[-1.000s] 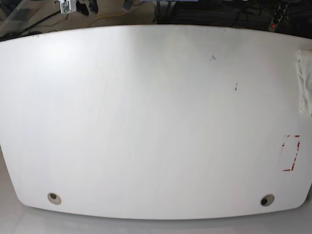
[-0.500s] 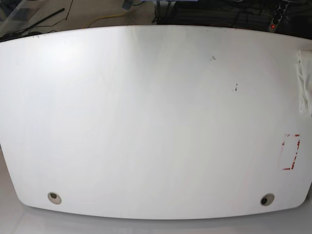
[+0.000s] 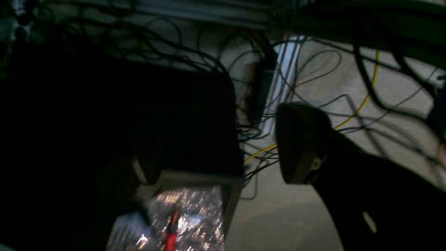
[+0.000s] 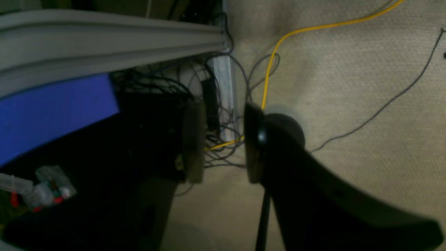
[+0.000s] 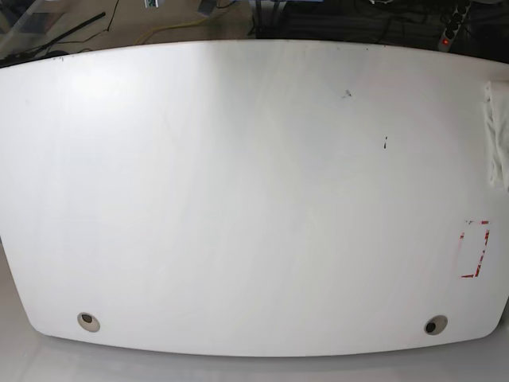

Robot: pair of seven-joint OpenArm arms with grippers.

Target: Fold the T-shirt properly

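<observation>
White tabletop [image 5: 238, 199] fills the base view, and the T-shirt [image 5: 498, 143] lies as a crumpled white bundle at its far right edge (mostly cut off by the frame), with a red-marked rectangle [image 5: 475, 249] nearer on the same side. Both wrist cameras face a cable-strewn floor: the left gripper [image 3: 216, 157] and right gripper [image 4: 221, 139] each hang spread apart, holding nothing.

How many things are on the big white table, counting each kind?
White cloth at the right edge: 1
Red-marked rectangle: 1
Round holes: 2
Small dark marks: 2
Total: 6, all on the table.
</observation>
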